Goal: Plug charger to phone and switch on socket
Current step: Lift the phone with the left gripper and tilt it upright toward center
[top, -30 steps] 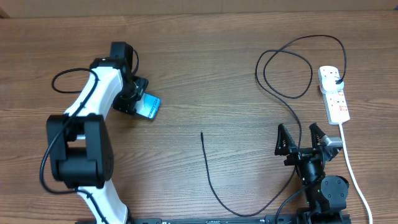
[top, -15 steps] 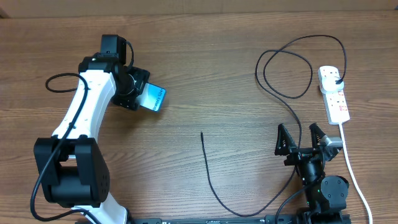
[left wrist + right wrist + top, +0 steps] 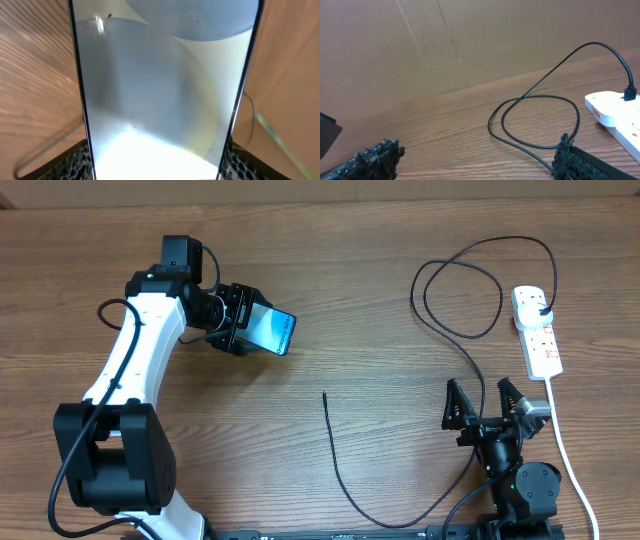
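Note:
My left gripper (image 3: 243, 325) is shut on the phone (image 3: 272, 332), holding it off the table at the upper left, with the lit blue screen tilted. In the left wrist view the phone (image 3: 160, 85) fills the frame between the two fingers (image 3: 157, 167). The charger cable (image 3: 340, 465) lies on the table; its free tip (image 3: 324, 394) is at the centre, and its black plug (image 3: 541, 310) sits in the white socket strip (image 3: 537, 332) at the right. My right gripper (image 3: 486, 402) is open and empty at the lower right, beside the cable. The right wrist view shows the cable loop (image 3: 540, 120) and the strip (image 3: 615, 112).
The strip's white cord (image 3: 566, 455) runs down the right edge past my right arm base (image 3: 522, 485). A cardboard wall (image 3: 445, 45) stands behind the table in the right wrist view.
My left gripper has carried the phone to the right, toward the table's centre, and turned it. The right arm, the cable and the strip have not moved.

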{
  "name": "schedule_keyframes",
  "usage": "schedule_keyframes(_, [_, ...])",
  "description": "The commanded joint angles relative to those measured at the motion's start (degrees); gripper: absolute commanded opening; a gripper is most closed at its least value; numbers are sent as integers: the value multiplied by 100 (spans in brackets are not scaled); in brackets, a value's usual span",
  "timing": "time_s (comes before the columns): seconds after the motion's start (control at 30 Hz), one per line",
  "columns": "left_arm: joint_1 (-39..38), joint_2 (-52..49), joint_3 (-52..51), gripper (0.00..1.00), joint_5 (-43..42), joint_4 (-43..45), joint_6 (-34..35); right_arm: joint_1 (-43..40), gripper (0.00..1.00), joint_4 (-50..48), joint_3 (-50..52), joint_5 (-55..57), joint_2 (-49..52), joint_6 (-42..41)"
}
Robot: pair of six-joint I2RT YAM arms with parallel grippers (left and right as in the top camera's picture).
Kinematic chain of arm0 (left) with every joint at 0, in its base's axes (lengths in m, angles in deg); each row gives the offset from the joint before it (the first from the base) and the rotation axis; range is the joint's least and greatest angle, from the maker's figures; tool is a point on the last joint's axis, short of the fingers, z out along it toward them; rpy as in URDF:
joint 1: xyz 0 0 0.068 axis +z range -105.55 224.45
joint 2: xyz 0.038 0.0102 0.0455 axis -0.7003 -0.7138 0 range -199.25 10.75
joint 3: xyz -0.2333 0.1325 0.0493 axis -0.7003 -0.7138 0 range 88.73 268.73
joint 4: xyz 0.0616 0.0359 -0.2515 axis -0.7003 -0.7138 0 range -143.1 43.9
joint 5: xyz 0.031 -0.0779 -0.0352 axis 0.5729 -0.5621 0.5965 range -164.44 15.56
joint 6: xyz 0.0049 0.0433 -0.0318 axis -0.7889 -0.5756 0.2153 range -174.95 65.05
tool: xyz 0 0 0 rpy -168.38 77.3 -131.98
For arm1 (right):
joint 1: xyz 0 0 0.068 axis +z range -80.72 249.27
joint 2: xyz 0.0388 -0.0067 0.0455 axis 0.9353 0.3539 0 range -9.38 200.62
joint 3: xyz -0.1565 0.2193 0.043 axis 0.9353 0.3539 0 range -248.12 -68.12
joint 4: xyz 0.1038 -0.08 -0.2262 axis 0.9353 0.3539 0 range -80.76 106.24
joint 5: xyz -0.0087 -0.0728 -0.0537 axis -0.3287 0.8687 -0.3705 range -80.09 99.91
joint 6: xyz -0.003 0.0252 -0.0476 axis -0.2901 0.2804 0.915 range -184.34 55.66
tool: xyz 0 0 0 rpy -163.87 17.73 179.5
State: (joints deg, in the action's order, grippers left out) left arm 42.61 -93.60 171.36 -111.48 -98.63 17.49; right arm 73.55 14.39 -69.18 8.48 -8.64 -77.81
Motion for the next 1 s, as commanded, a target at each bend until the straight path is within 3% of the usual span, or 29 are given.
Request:
schedule_keyframes(0.0, [4, 249, 7, 4, -1036, 7, -72, 22, 100, -31, 61, 52, -57, -4])
schedule_keyframes(0.6, [7, 249, 7, 4, -3195, 9, -199, 22, 100, -31, 61, 52, -57, -4])
schedule_keyframes(0.97, [4, 249, 7, 4, -3506, 9, -328, 22, 100, -31, 61, 50, -57, -4])
